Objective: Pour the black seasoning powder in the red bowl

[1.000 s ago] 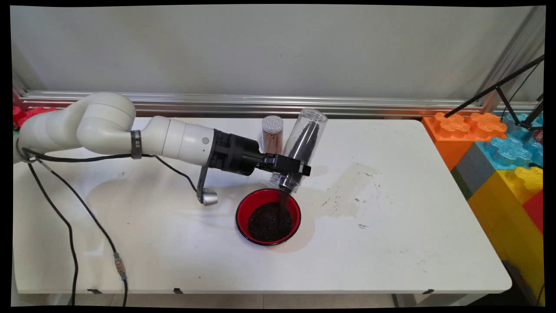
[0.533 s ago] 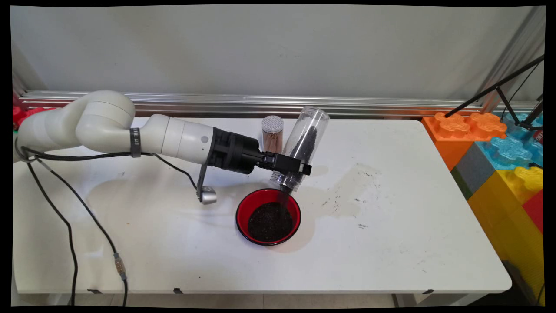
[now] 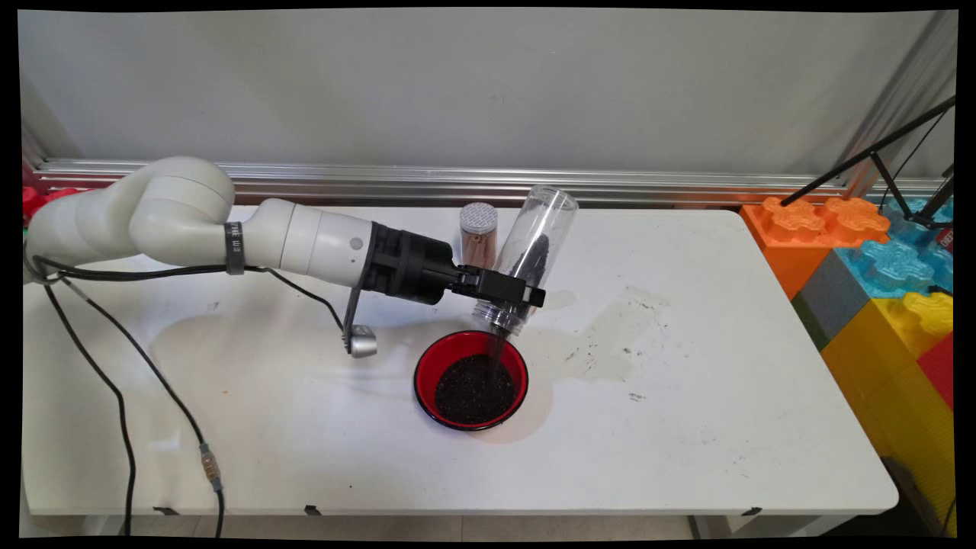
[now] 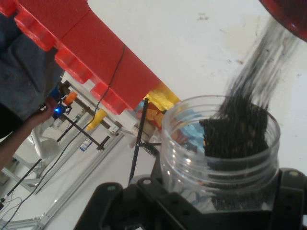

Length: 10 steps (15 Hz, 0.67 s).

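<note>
My gripper [image 3: 509, 293] is shut on a clear plastic jar [image 3: 528, 255], held tilted with its mouth down over a red bowl [image 3: 438, 365]. Dark grains [image 3: 534, 255] lie low inside the jar and stream from its mouth into the bowl, which holds a dark heap [image 3: 473, 389]. In the hand view the jar [image 4: 189, 158] fills the lower middle, dark grains [image 4: 235, 132] piled at its open mouth and pouring toward the red bowl's rim [image 4: 288, 17] at the top right. My gripper [image 4: 211, 206] clasps the jar at the bottom edge.
A small brown jar with a perforated grey lid [image 3: 478, 232] stands just behind the gripper. Large toy blocks [image 3: 877, 259] are stacked off the table's right end. Grain specks and a stain [image 3: 610, 343] mark the table right of the bowl. Black cables [image 3: 122, 396] hang at left.
The grains left inside the jar have dropped lower toward its mouth as they pour out. The heap in the bowl has grown slightly. The arm has barely moved.
</note>
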{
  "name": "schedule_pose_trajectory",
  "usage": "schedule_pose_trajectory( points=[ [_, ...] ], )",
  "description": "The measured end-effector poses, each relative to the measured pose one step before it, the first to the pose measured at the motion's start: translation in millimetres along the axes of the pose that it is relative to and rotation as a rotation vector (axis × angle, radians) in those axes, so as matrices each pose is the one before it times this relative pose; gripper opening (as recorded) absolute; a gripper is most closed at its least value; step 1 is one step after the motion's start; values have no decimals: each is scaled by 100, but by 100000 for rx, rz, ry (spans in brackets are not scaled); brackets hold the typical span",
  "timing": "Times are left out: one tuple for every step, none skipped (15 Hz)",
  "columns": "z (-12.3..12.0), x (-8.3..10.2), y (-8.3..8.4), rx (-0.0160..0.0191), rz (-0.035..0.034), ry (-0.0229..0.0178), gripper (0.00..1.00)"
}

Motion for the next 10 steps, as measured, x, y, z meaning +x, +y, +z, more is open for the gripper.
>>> schedule_pose_trajectory(
  points=[
    [-43, -21, 10, -2, 57, -21, 0],
    [-26, -12, -4, 23, 60, 22, 0],
    [-20, -11, 3, 7, 38, 14, 0],
    [-6, -16, 14, 14, 64, 28, 0],
    [-15, -11, 5, 16, 28, 0, 0],
    [-31, -17, 5, 7, 48, -19, 0],
    [-28, -27, 9, 19, 82, -12, 0],
    [-27, -13, 1, 27, 10, 2, 0],
    [-7, -17, -2, 40, 28, 27, 0],
    [-9, -8, -9, 48, 22, 16, 0]
  ],
)
